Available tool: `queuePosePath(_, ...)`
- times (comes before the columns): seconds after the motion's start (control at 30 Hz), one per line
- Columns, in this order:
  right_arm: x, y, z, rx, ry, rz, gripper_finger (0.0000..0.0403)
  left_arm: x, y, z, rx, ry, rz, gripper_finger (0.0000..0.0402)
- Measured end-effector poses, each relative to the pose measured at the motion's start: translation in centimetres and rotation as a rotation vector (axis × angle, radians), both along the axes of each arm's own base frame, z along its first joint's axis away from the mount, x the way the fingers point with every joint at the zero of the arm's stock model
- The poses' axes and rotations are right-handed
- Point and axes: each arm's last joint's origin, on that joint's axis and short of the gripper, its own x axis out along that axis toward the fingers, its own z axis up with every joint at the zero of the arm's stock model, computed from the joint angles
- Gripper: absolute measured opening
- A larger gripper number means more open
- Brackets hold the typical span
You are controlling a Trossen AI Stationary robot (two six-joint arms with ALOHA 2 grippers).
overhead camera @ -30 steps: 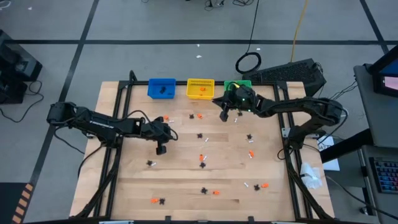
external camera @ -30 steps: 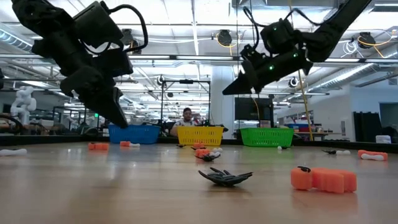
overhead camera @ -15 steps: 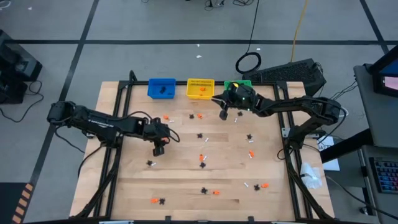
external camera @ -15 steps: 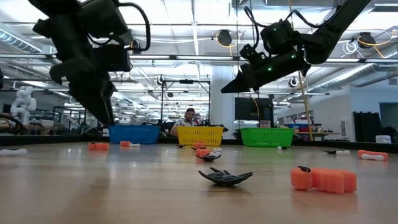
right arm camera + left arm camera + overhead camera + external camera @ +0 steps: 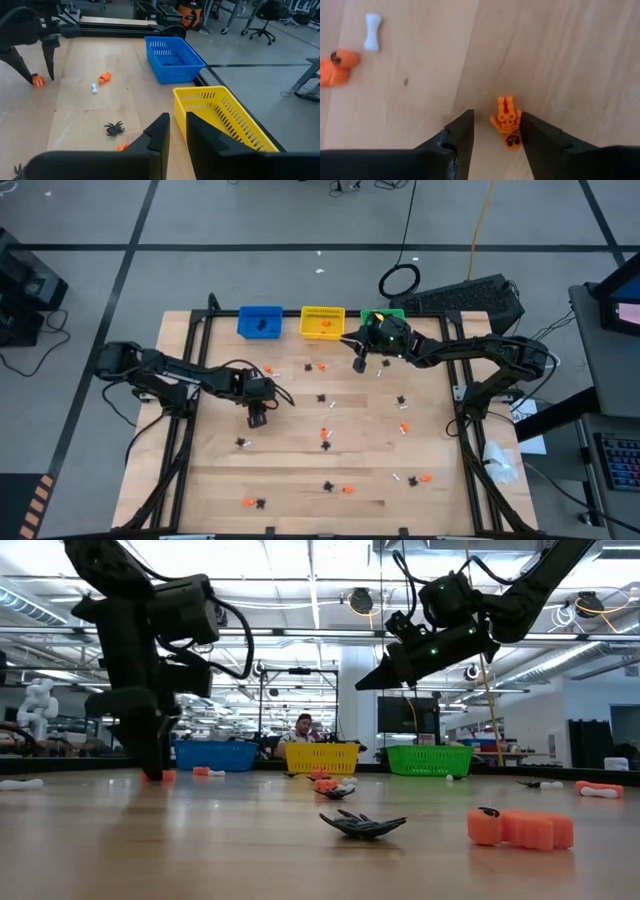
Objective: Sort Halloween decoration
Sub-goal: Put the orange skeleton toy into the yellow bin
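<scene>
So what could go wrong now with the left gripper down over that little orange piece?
The left gripper stands open around the orange piece, which lies nearer one finger, so closing could flick it aside instead of pinching it. The fingers reach down to the table and may scrape the wood. A white bone lies close by, though probably out of the way.

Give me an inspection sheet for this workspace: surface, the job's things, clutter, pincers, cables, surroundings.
Surface: light wooden tabletop, dark frame rails along its sides.
Job's things: tiny orange, black and white plastic trinkets scattered across it; one small orange skeleton-like figure lies between the left pincer's fingers; black plastic spider on the wood.
Bins: blue plastic basket, yellow plastic basket, green plastic basket along the far edge.
Clutter: crumpled plastic bag by the right arm's base.
Pincers: left pincer open, down at the table; right pincer raised near the yellow basket, jaws slightly apart, empty.
Cables: coiled black cable on the floor.
Surroundings: person seated behind the baskets.
</scene>
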Motion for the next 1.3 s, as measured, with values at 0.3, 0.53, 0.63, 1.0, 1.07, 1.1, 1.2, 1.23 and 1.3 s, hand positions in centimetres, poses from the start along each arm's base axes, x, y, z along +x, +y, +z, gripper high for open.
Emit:
queuePosePath(0.3, 0.0, 0.0, 0.0, 0.001, 0.001, 0.001, 0.0055, 0.4, 0.0, -0.3, -0.005, -0.02, -0.051, 0.0055)
queuePosePath(0.53, 0.0, 0.0, -0.1, 0.004, 0.007, 0.0, 0.0055, 2.7, 1.4, 1.8, 0.025, -0.163, -0.01, 0.0015)
queuePosePath(0.63, 0.0, 0.0, -0.1, 0.004, 0.007, 0.0, 0.0055, 3.8, 2.5, 2.8, 0.034, -0.256, 0.01, 0.0014)
queuePosePath(1.0, 0.0, 0.0, -0.1, 0.004, 0.007, 0.0, 0.0055, 6.9, 11.4, 6.6, 0.186, -0.613, 0.251, 0.0011)
queuePosePath(1.07, 0.0, 0.0, -0.1, 0.004, 0.007, 0.0, 0.0055, 7.9, 13.4, 6.5, 0.207, -0.603, 0.278, 0.0011)
queuePosePath(1.1, 0.0, 0.0, -0.1, 0.004, 0.007, 0.0, 0.0055, 8.5, 14.4, 6.5, 0.222, -0.597, 0.281, 0.0011)
queuePosePath(1.2, 0.0, 0.0, -0.1, 0.004, 0.007, 0.0, 0.0055, 10.2, 17.6, 6.6, 0.25, -0.575, 0.293, 0.0011)
queuePosePath(1.23, 0.0, 0.0, -0.1, 0.004, 0.007, 0.0, 0.0055, 10.7, 18.7, 6.5, 0.24, -0.559, 0.299, 0.001)
queuePosePath(1.3, 0.0, 0.0, -0.1, 0.004, 0.007, 0.0, 0.0055, 11.5, 20.7, 6.1, 0.208, -0.518, 0.306, 0.001)
